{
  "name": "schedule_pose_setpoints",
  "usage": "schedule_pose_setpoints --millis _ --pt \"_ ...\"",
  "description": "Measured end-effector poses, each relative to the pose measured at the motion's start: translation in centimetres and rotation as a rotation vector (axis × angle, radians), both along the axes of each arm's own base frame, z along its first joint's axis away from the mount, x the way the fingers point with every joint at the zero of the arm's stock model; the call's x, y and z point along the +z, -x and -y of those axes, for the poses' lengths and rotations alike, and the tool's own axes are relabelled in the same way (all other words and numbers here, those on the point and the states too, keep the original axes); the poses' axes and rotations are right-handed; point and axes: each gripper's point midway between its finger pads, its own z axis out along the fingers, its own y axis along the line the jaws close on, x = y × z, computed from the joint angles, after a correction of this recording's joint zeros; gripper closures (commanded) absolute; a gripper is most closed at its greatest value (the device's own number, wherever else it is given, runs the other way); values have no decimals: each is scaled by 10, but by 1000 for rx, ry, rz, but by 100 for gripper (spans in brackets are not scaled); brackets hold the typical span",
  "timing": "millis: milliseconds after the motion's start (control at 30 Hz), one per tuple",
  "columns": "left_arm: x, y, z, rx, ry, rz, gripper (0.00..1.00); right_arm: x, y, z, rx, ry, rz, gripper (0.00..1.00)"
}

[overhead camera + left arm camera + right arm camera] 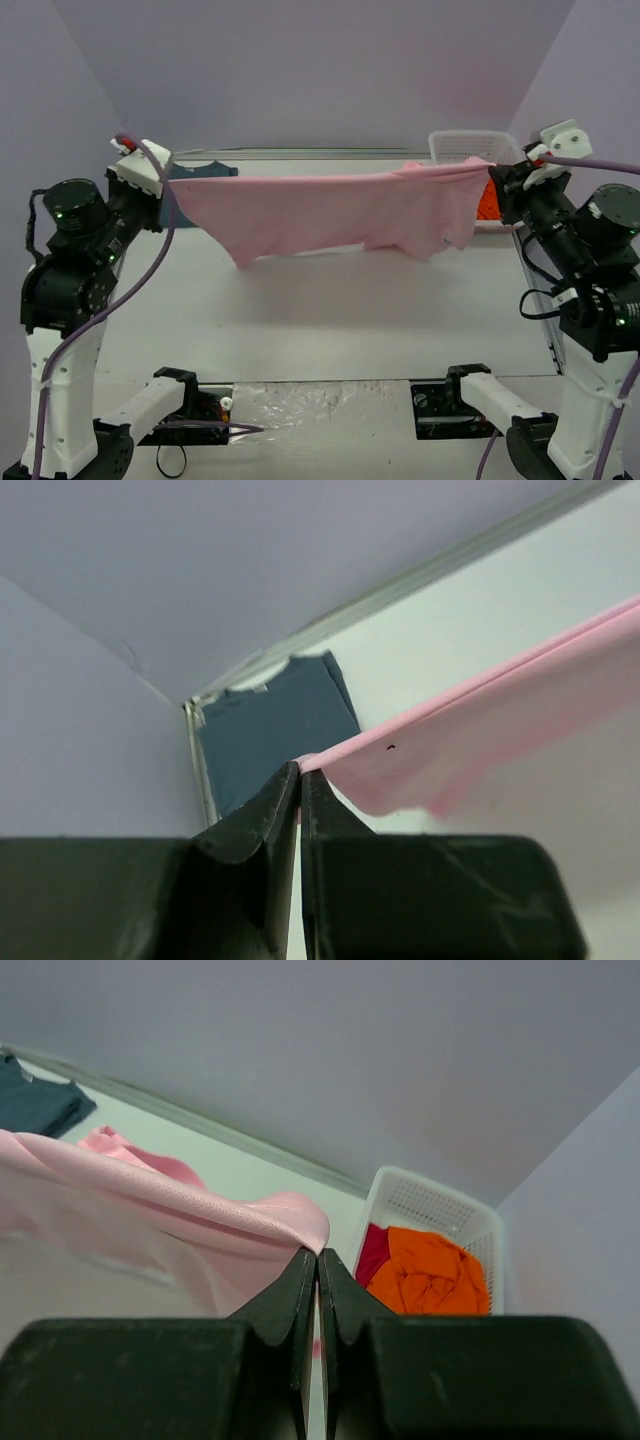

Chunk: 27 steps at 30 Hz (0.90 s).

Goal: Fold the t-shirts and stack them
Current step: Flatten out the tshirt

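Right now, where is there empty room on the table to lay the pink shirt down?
The big bare patch is the middle of the table, under the pink shirt hanging between the left claw and right claw. The far left corner is crowded by the blue shirt, the far right by the basket with the orange shirt.

1. left arm (75, 260): round black motor housings, white lower links, a small green light on the upper joint.
2. right arm (590, 270): the same black housings and white links, with green lights too.
3. a purple cable (120, 290) trails along the left arm; a second purple cable (600, 163) leaves the right wrist.
4. white wrist blocks (140, 172), each with a red spot.
5. left fingers (255, 830) and right fingers (275, 1310): matte black wedges narrowing to thin tips.
6. black base brackets (180, 385) at the near edge of the counter (330, 320).
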Motion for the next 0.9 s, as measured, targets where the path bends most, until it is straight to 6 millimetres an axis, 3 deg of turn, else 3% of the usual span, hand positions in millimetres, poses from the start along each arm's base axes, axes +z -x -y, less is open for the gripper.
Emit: schedule_pose_setpoints --millis 100,167,233,333,400,500,667,767,800,867,900 --pt "48 12 -1 -6 18 112 98 49 18 3 -6 -16 120 100" --pt "69 20 -1 -14 26 166 98 71 21 4 -11 -19 171 100" --pt "75 17 -1 -15 27 185 98 77 11 4 -14 -15 176 100" --pt "55 -10 3 -15 13 129 98 55 -26 2 -21 6 100 100" --pt "21 -44 7 -14 -7 39 98 20 -64 0 -20 30 4 100" --pt "-35 -95 10 -1 -49 -92 98 -57 -121 -4 -19 62 -178 100" --pt "-170 -184 16 -4 -140 -370 97 -207 -190 -2 -41 139 -492 100" --pt "-236 -225 19 -22 -193 -489 68 -279 -228 1 -62 194 -610 100" --pt "-255 -244 21 -27 -209 -515 56 -291 -237 2 -68 205 -628 98" --pt "-288 -284 24 -28 -231 -536 49 -341 -280 5 -93 238 -688 57" --pt "-312 -321 28 -21 -255 -533 44 -358 -298 5 -108 248 -699 33"
